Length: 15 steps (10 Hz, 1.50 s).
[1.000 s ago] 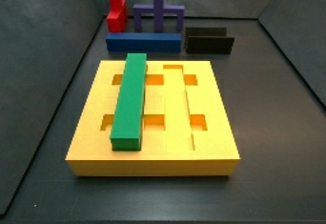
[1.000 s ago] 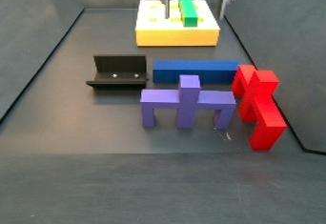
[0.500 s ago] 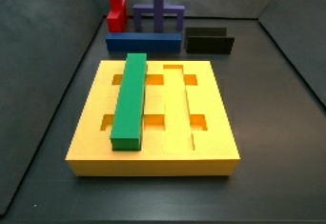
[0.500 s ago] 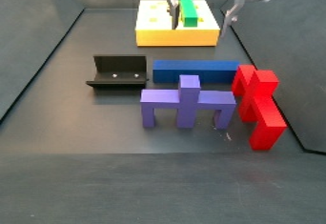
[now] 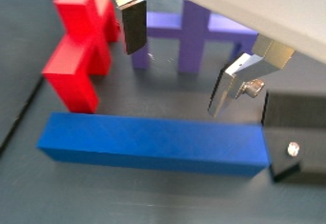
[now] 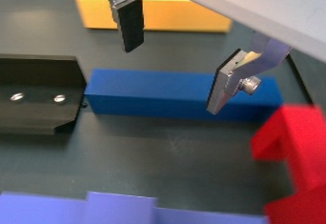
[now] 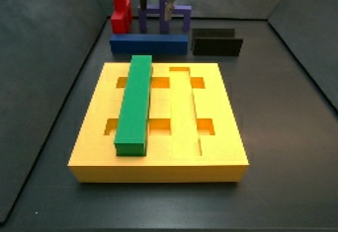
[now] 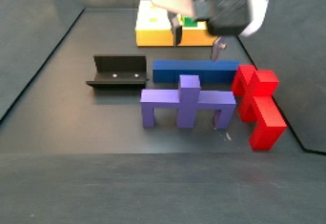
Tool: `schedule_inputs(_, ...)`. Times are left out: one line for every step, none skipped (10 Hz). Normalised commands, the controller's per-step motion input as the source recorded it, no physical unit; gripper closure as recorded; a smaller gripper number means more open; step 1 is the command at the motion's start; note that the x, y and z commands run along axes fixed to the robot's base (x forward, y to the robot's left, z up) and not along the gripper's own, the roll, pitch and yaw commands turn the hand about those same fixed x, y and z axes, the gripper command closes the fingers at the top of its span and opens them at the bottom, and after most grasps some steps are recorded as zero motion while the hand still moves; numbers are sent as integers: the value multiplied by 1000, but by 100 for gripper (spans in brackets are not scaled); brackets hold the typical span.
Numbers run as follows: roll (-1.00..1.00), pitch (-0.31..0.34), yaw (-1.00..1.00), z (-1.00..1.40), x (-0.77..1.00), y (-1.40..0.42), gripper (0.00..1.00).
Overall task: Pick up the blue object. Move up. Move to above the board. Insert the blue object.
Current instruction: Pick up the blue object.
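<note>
The first step, the pick, is in hand. The gripper [image 6: 178, 51] hangs above the blue object [image 6: 166, 92], its fingers [image 6: 132, 23] spread wide with nothing between them. The blue object lies flat on the floor between the fixture [image 6: 38, 96] and the red piece [image 6: 295, 161], with the purple cross-shaped piece [image 8: 186, 100] just beside it and the board [image 7: 165, 117] farther off, a green bar [image 7: 134, 100] resting on it. The next move probably calls for lowering until the pads straddle the bar's long sides, then closing.
</note>
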Motion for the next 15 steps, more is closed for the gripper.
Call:
schedule_inputs(130,-40,-1000,-489,26,-14,0)
schedule_inputs(59,-1,-1000,-346,0,-77,0)
schedule_inputs(0,0,-1000,-340,0,-129,0)
schedule_inputs(0,0,-1000,-349,0,-146,0)
schedule_inputs(0,0,-1000,-346,0,-146,0)
schedule_inputs(0,0,-983,-311,0,-160,0)
schedule_inputs(-20,-51,-943,-343,0,-174,0)
schedule_inputs(-34,-56,-837,-217,0,-309,0)
schedule_inputs(0,0,-809,-180,0,-400,0)
schedule_inputs(-6,17,-777,-246,17,-323,0)
schedule_inputs(0,0,-117,-191,0,0,0)
schedule_inputs(41,0,-146,-189,-40,80,0)
schedule_inputs(0,0,-109,-123,-226,137,0)
schedule_inputs(0,0,-97,-6,-149,0,0)
schedule_inputs(56,0,-266,17,-189,-80,0)
